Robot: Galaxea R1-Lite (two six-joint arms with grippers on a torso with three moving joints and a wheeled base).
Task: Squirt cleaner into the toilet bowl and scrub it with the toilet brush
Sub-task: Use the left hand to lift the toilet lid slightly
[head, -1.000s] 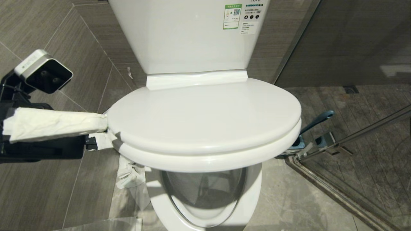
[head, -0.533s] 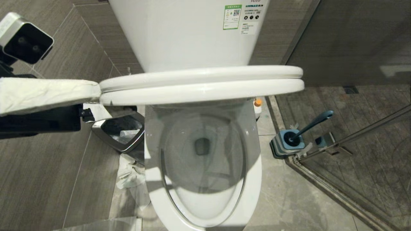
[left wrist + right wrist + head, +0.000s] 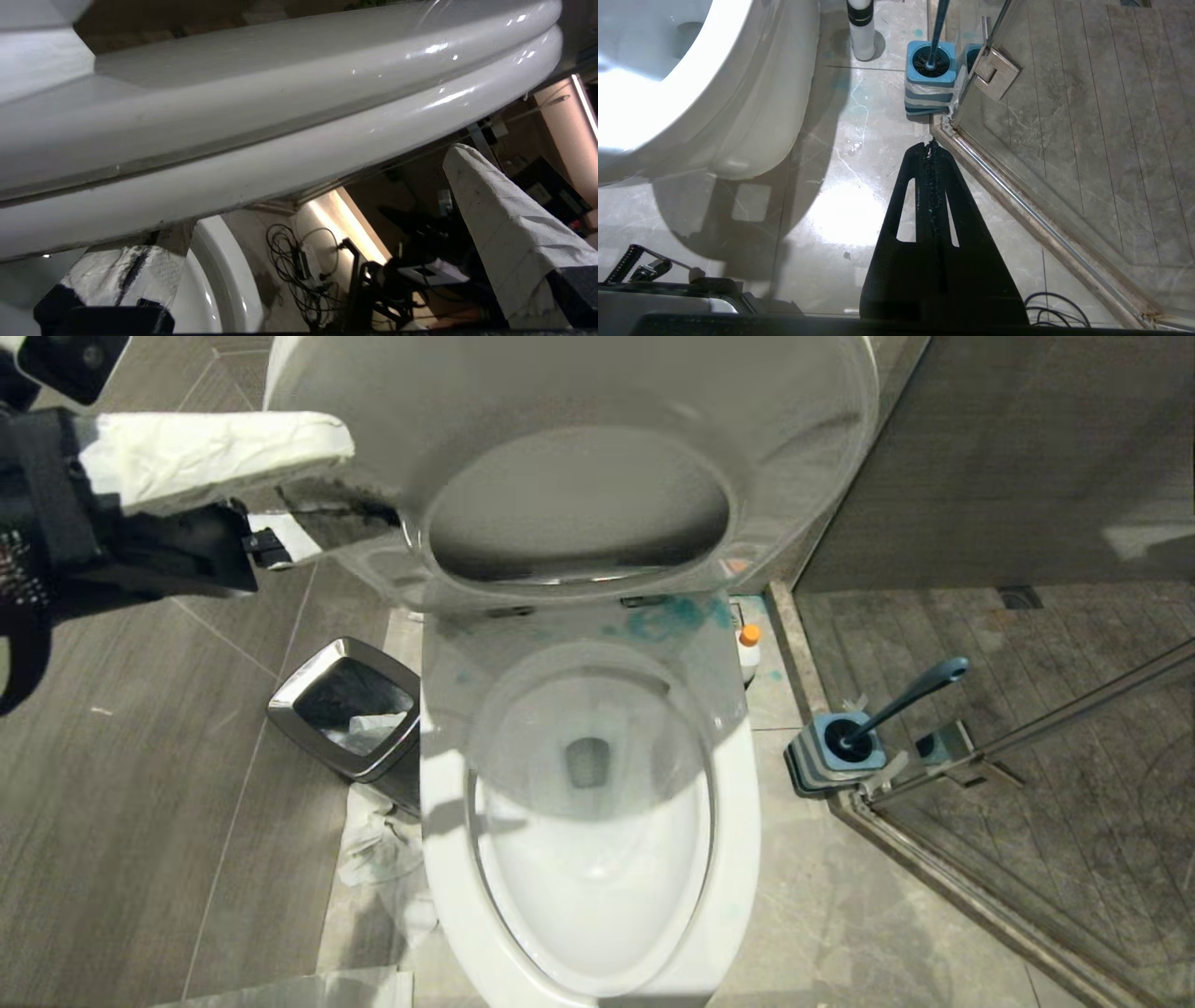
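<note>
Left gripper (image 3: 308,495), paper-wrapped fingers spread around the raised lid and seat (image 3: 579,476) above the toilet bowl (image 3: 448,859), risks slipping and dropping them; toilet brush (image 3: 910,695) stands right of bowl; right gripper (image 3: 930,148) pressed together.

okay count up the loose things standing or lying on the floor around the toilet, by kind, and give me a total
Toilet brush in its stand: 1
Waste bin: 1
Bottle with an orange cap: 1
Crumpled white paper by the bowl's base: 1
Total: 4
</note>
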